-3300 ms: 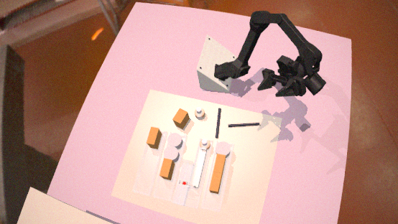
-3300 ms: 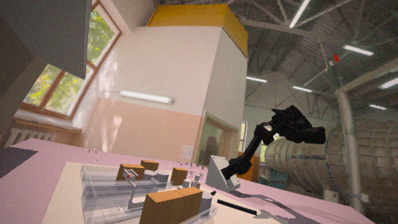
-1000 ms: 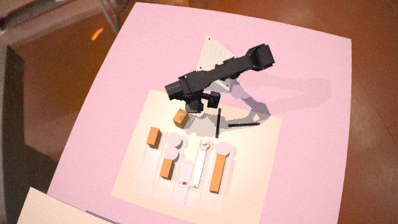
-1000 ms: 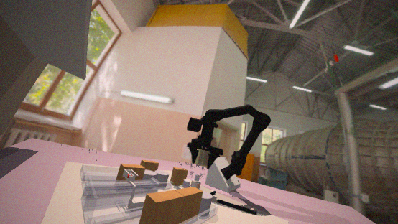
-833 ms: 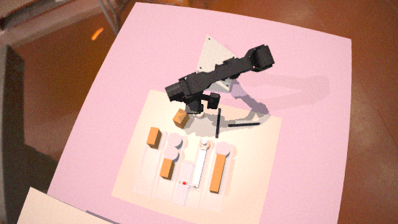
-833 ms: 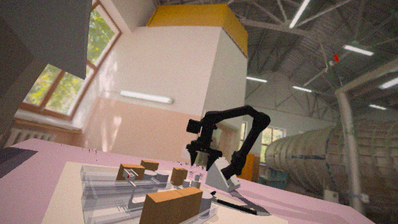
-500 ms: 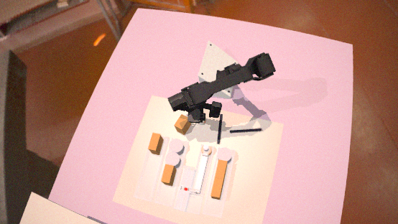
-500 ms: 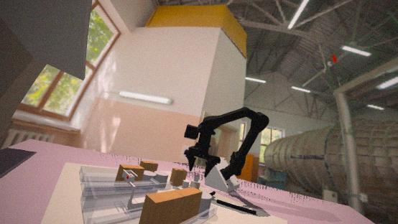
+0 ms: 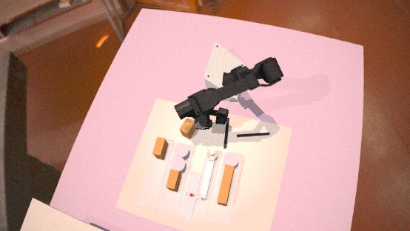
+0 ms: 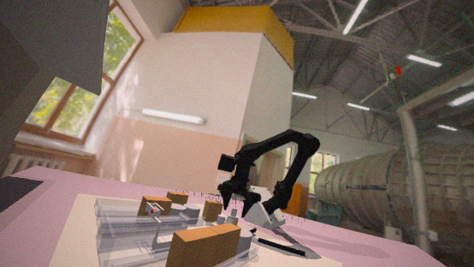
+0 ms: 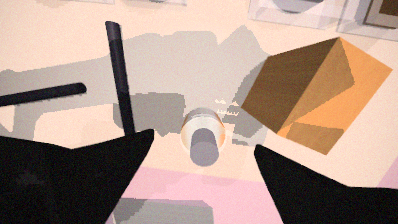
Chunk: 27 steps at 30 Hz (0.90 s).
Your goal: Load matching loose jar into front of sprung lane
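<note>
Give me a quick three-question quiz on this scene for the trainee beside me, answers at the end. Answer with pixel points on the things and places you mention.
1. True or false: the gripper (image 9: 212, 120) (image 10: 234, 204) (image 11: 205, 141) is holding the loose jar (image 11: 203, 135).
2. Fill in: in the wrist view, the loose jar's knob is the colour ____.
3. Multiple choice: what stands directly behind the grey disc-topped item (image 9: 232, 159) in the lane at the far side from the single-block lane?
a) a black rod
b) a long orange-brown block (image 9: 226, 185) (image 10: 203, 246)
c) a second jar

Key: 1 false; 2 grey; 3 b
</note>
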### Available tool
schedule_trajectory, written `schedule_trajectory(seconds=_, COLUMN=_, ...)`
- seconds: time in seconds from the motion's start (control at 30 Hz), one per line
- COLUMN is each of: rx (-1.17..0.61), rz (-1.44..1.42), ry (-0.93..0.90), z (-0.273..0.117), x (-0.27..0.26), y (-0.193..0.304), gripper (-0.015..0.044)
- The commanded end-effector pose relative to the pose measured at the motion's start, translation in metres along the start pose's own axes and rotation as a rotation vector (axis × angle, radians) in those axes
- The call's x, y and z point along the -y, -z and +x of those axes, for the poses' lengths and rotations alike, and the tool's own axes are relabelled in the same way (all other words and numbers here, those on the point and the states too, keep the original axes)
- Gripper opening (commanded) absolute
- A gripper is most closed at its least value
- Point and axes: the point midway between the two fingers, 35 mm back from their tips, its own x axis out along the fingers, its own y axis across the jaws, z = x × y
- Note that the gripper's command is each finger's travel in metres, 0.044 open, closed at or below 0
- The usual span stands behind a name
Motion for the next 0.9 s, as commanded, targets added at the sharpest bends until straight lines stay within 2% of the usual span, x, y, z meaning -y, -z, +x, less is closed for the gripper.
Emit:
schedule_trajectory(seconds=0.0, rx=0.0, rz=0.009, ry=-0.007, z=0.008, x=-0.001, y=0.001, gripper=0.044)
schedule_trajectory(seconds=0.37, rx=0.0, rz=0.008, ry=-0.008, z=0.023, x=-0.002, y=0.002, gripper=0.044)
schedule_trajectory(seconds=0.7, rx=0.0, rz=0.008, ry=-0.008, z=0.023, x=-0.002, y=0.002, gripper=0.0177)
schedule_trajectory(seconds=0.87, rx=0.0, rz=0.008, ry=-0.008, z=0.023, x=-0.002, y=0.002, gripper=0.0144)
